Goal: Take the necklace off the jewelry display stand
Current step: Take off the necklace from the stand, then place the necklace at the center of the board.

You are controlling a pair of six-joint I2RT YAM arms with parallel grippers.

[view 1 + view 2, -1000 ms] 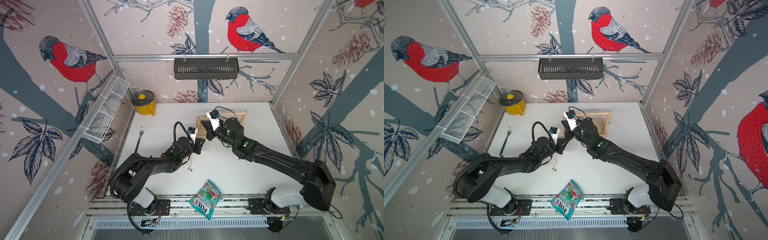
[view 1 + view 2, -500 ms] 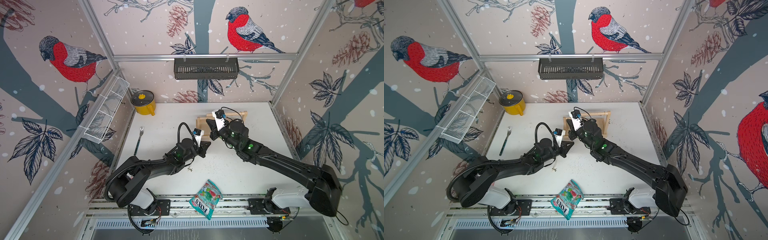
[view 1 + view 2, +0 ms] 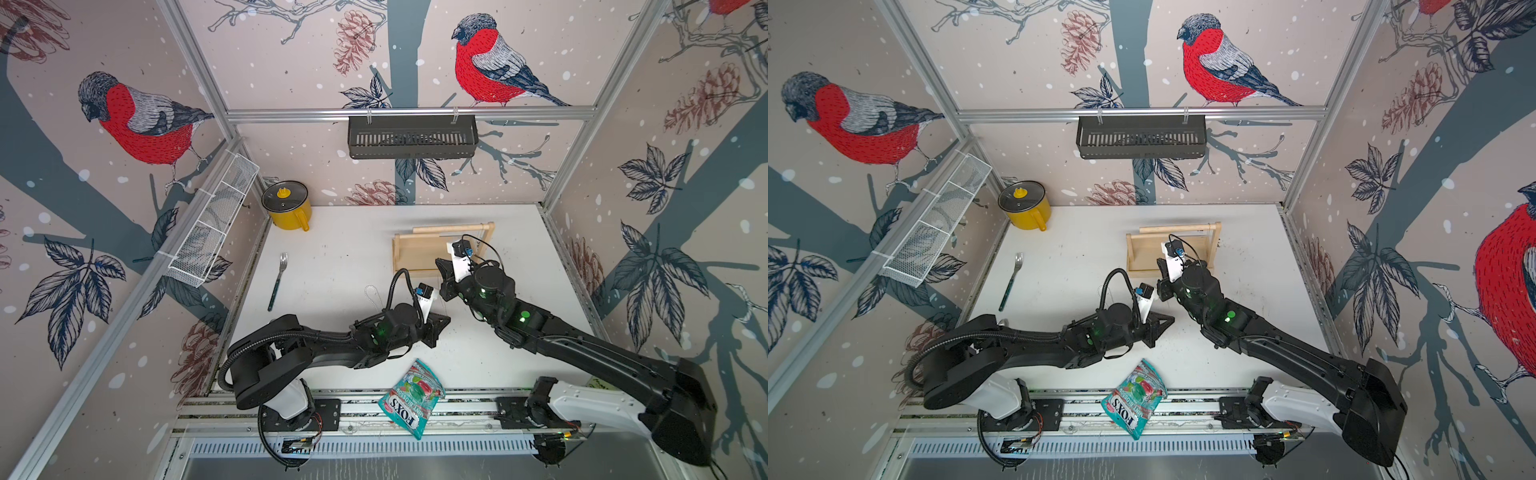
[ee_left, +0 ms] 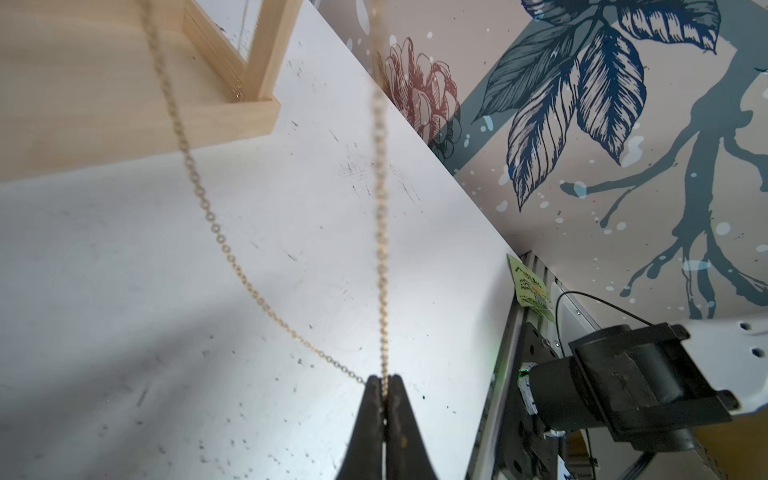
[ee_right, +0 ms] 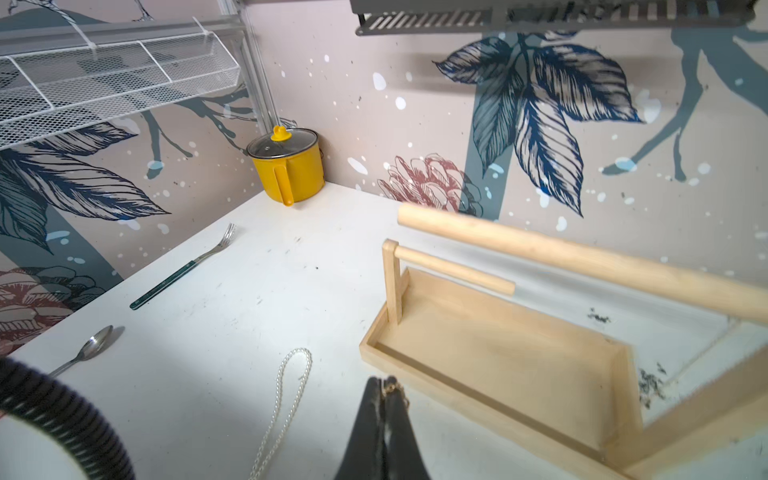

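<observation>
Left arm: the left gripper [image 4: 384, 380] is pinching the gold chain necklace [image 4: 216, 230], its jaws pressing together on the links. Two strands are running away from the pinch, one taut and one sagging.
Right arm: the right gripper [image 5: 388, 384] is pressing shut on a gold clasp end of the same chain, just in front of the tray's front rim.
Necklace: it is hanging in the air between the two grippers, above the table [image 3: 340, 257] and in front of the stand. In both top views it is too thin to trace.
Stand: the jewelry display stand [image 3: 409, 251] is standing upright toward the back of the table, on the right arm's side, its two bars each jutting from one post, with a free end.
On the stand: a finer chain [image 4: 238, 79] is hanging beside one post, down into the tray corner.
On the table: a pearl strand [image 5: 270, 434] is lying loose to the left of the stand; a fork [image 3: 277, 282] and a spoon [image 5: 89, 347] are lying further left.
Elsewhere: a yellow pot [image 3: 286, 205] is sitting in the back left corner, and a candy bag [image 3: 411, 395] is lying at the front edge between the arm bases.
</observation>
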